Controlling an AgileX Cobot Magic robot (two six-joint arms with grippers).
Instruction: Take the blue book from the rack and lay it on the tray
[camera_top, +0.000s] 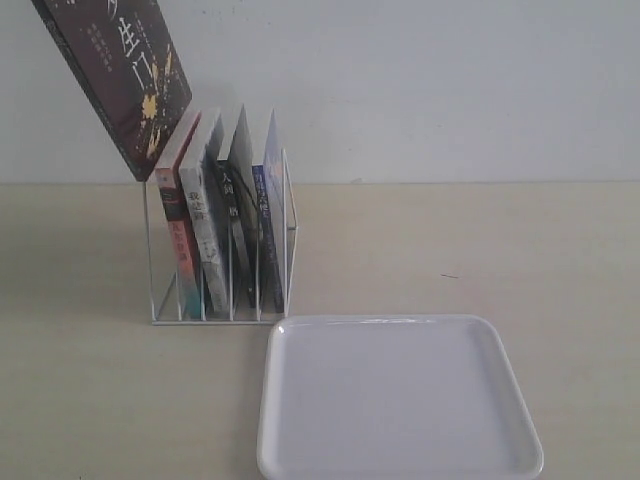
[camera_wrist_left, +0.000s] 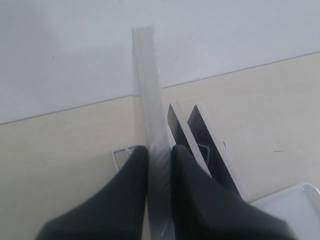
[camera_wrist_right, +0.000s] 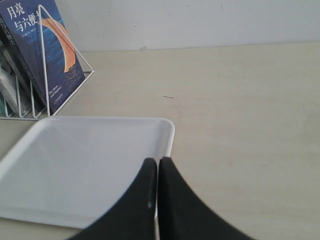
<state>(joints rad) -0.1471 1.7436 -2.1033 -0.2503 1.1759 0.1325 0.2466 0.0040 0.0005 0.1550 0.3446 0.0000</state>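
The blue book (camera_top: 268, 232) stands upright in the rightmost slot of the white wire rack (camera_top: 220, 319). Its dark blue cover with an orange crescent (camera_wrist_right: 50, 60) shows behind the rack's end wire (camera_wrist_right: 44, 50). My left gripper (camera_wrist_left: 159, 150) is shut on a different book, seen edge-on by its pale pages (camera_wrist_left: 147, 90). In the exterior view that black-covered book (camera_top: 115, 75) hangs tilted above the rack's left end; the gripper itself is out of that frame. The white tray (camera_top: 380, 319) lies in front of the rack to its right. My right gripper (camera_wrist_right: 158, 161) is shut and empty over the tray's rim (camera_wrist_right: 170, 131).
A red-spined book (camera_top: 172, 230), a pale grey one (camera_top: 200, 235) and a black-spined one (camera_top: 232, 210) still stand in the rack. Two leaning books (camera_wrist_left: 182, 127) and a tray corner (camera_wrist_left: 295, 205) appear past my left fingers. A white wall runs behind the beige table.
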